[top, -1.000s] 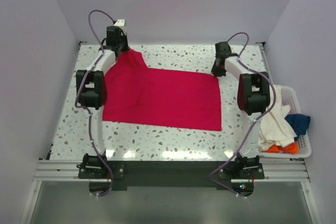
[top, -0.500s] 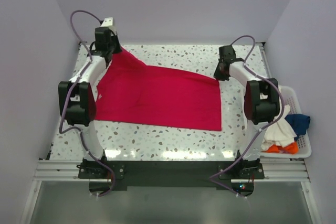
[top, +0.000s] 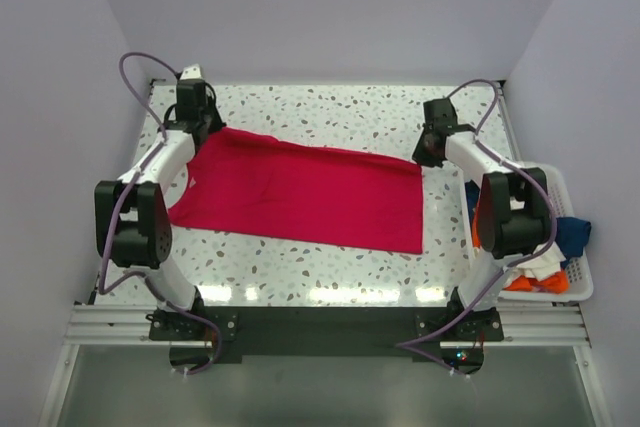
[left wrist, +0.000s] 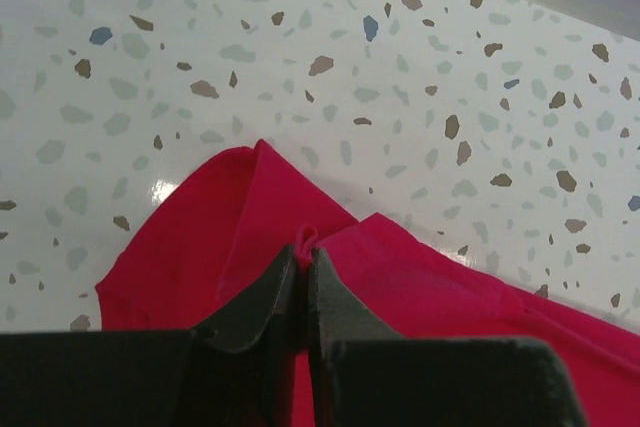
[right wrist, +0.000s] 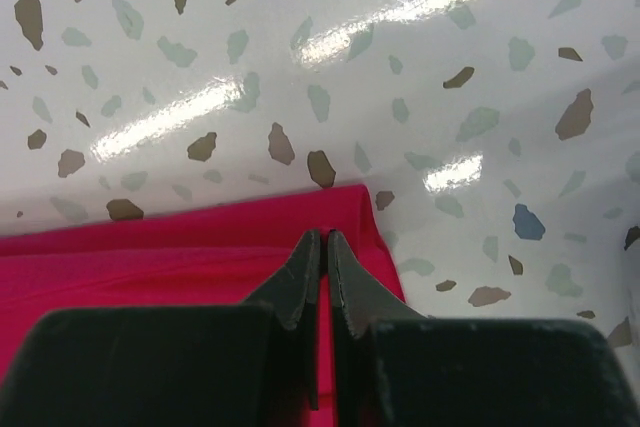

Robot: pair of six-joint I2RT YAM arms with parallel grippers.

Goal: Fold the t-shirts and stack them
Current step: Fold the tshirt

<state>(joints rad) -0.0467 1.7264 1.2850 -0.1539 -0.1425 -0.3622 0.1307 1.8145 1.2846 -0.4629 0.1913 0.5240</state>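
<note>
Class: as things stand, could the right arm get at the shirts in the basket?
Probably not yet: the right pincer is shut on a corner of the red shirt. The basket lies open beside that arm.

L wrist view: red t-shirt [left wrist: 420, 287] runs off frame right of left gripper [left wrist: 304, 265]; part hidden under gripper body.
R wrist view: shirt cut off left of right gripper [right wrist: 321, 247].
Top view: right arm [top: 510, 217] hides most of cream t-shirt [top: 548, 263] in basket [top: 585, 282].
</note>
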